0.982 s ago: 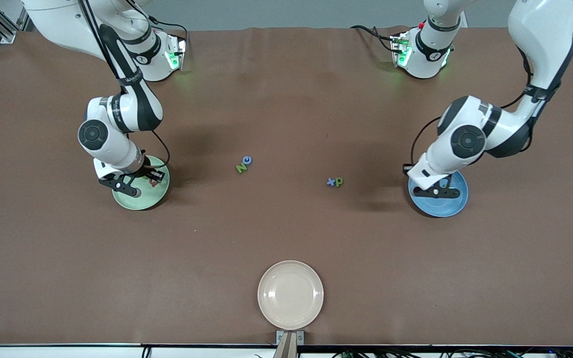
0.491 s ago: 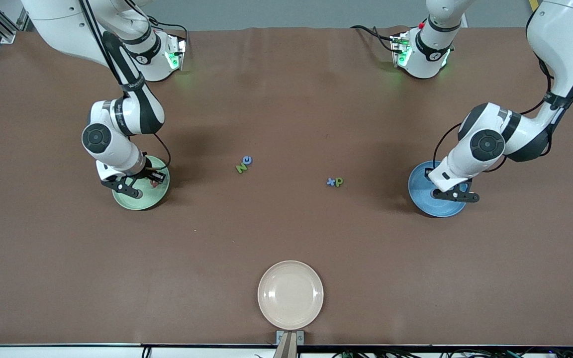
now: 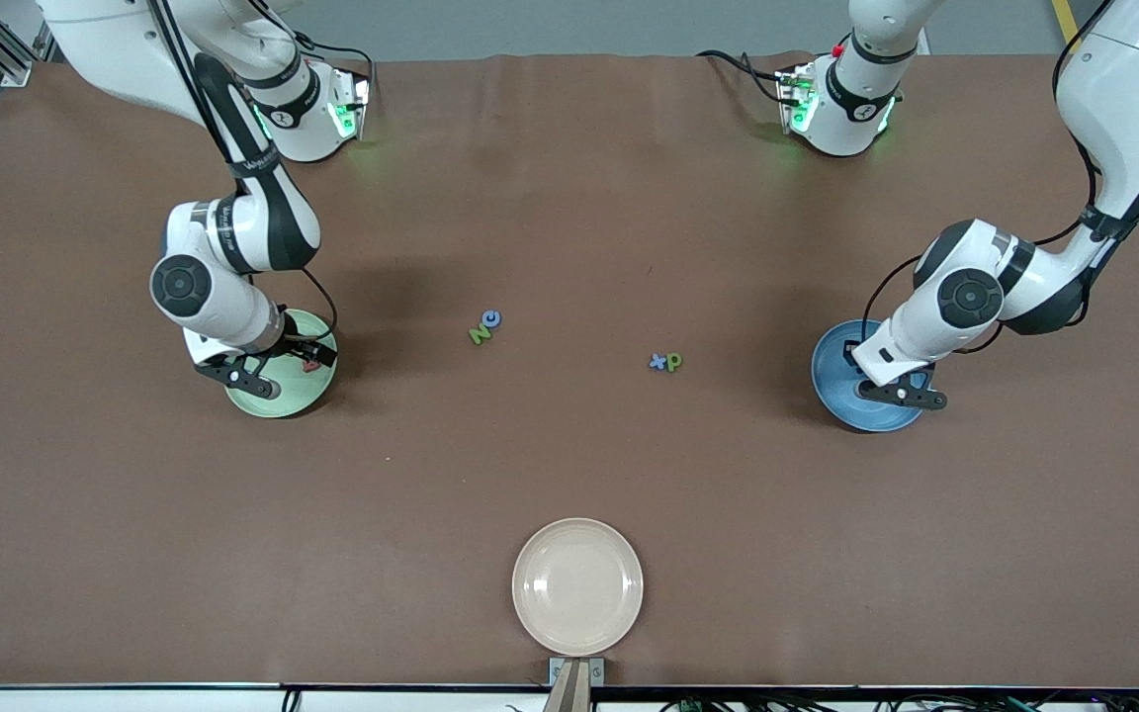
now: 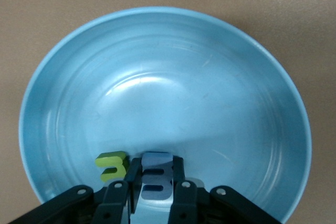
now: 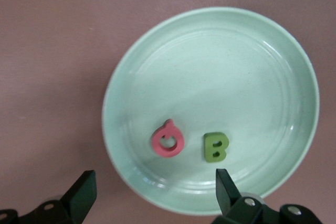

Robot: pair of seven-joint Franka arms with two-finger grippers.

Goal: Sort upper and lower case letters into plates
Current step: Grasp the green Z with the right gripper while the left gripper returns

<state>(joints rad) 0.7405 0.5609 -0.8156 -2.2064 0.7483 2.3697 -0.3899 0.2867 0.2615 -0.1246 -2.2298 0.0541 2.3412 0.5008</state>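
— Blue letter [image 4: 156, 178] clamped in the left end effector [image 4: 155, 195], low over the blue plate [image 4: 252, 87], beside a green letter [image 4: 112, 165].
— Right end effector [image 5: 152, 192] spread wide above the mint plate [image 5: 252, 66]; red letter [image 5: 168, 140] and green B [image 5: 216, 147] lying inside.

Readable characters are the letter pieces themselves. On the brown table [image 3: 569, 465]: green N [image 3: 478, 336] touching blue C [image 3: 492, 318]; toward the left arm's end, blue x [image 3: 657, 363] touching green p [image 3: 674, 362]. In the mint green plate [image 5: 273, 66]: green B [image 5: 216, 147] beside a red round letter [image 5: 168, 140], identity uncertain. Lettering on the right arm's link [image 3: 255, 158] is illegible.
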